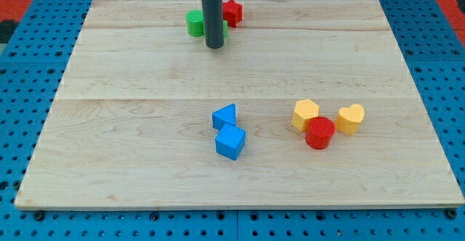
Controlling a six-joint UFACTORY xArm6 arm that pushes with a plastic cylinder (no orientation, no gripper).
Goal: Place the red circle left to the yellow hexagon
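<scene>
The red circle [320, 133] sits at the view's lower right, touching the yellow hexagon [305, 114] just above and left of it. A yellow heart [351, 117] lies to the right of the red circle. My tip [214, 46] rests on the board near the view's top centre, far from the red circle, next to the green blocks.
A green circle [195, 23] and another green block [223, 29], mostly hidden by the rod, lie at the top centre. A red block [232, 11] is just right of the rod. A blue triangle [225, 116] and a blue cube [230, 141] sit at centre. The wooden board [131, 125] lies on blue pegboard.
</scene>
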